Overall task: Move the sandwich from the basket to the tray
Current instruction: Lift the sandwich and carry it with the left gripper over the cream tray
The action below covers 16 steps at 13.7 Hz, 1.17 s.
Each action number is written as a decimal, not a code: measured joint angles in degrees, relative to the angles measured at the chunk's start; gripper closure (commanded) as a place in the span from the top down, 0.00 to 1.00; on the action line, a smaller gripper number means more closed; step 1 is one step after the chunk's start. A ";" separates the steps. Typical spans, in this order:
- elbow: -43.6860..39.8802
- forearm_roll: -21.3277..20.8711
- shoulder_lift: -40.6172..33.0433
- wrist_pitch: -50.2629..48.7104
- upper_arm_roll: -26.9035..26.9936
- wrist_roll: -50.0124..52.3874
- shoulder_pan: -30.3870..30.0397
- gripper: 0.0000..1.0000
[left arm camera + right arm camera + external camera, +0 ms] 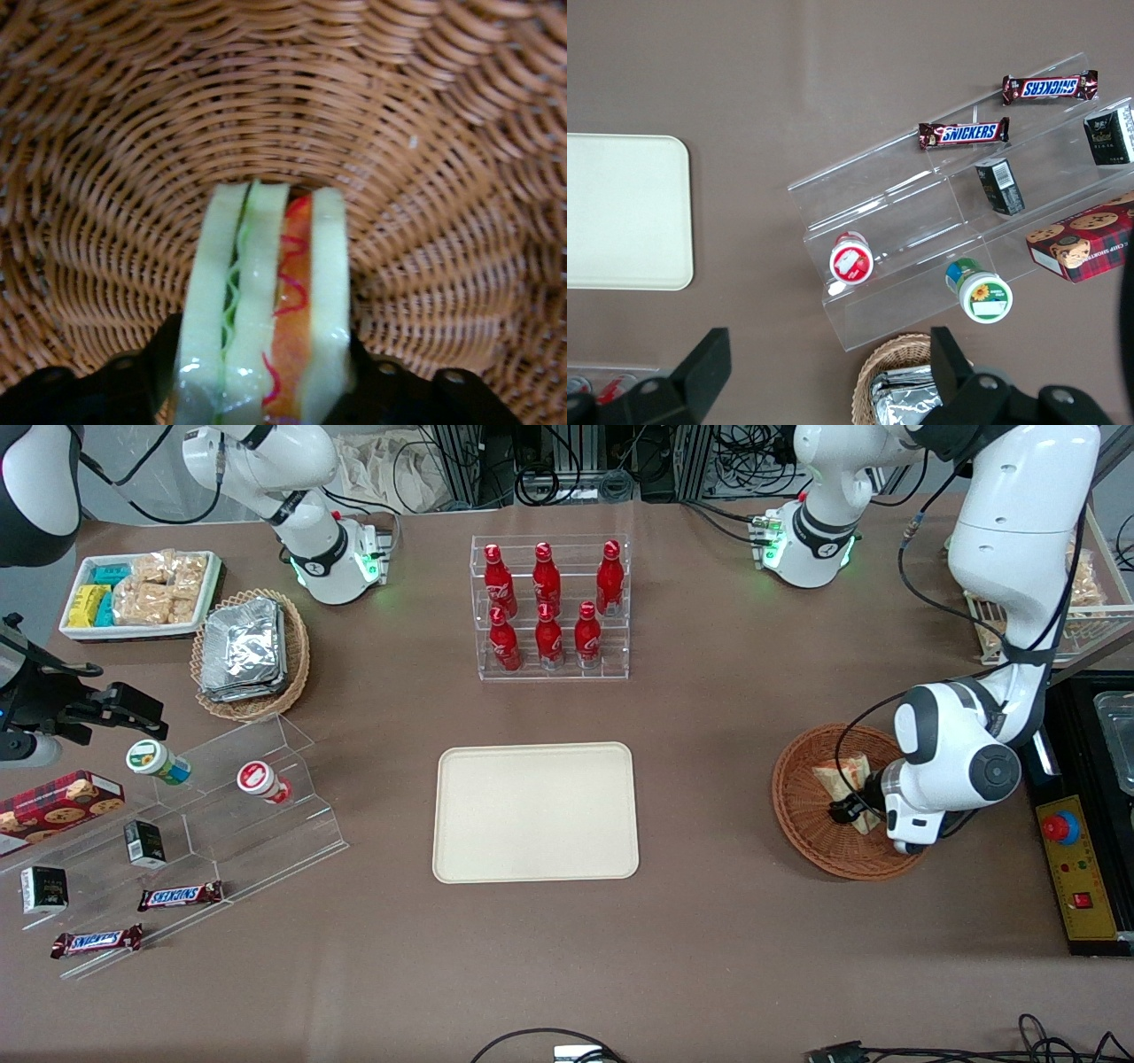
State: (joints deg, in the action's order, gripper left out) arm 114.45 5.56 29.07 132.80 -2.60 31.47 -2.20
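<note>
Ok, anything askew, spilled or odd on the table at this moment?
Nothing stands out: the claw is down in the basket, around the sandwich; the tray is bare.

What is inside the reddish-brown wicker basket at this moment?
The basket holds the wrapped sandwich, with the gripper lowered into it, one finger on each side of the bread. The arm covers part of the basket floor in the front view, so anything else there stays hidden.
</note>
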 measured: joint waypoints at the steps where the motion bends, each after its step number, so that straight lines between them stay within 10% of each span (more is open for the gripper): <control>1: -0.03 0.00 -0.42 -0.15 -0.33 0.00 0.02 0.00; 16: -25.45 -0.01 -3.94 -27.80 -20.46 0.23 0.79 0.02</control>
State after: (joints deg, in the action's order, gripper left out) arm 88.99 5.54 25.12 105.01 -23.06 31.70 -1.41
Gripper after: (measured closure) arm 0.837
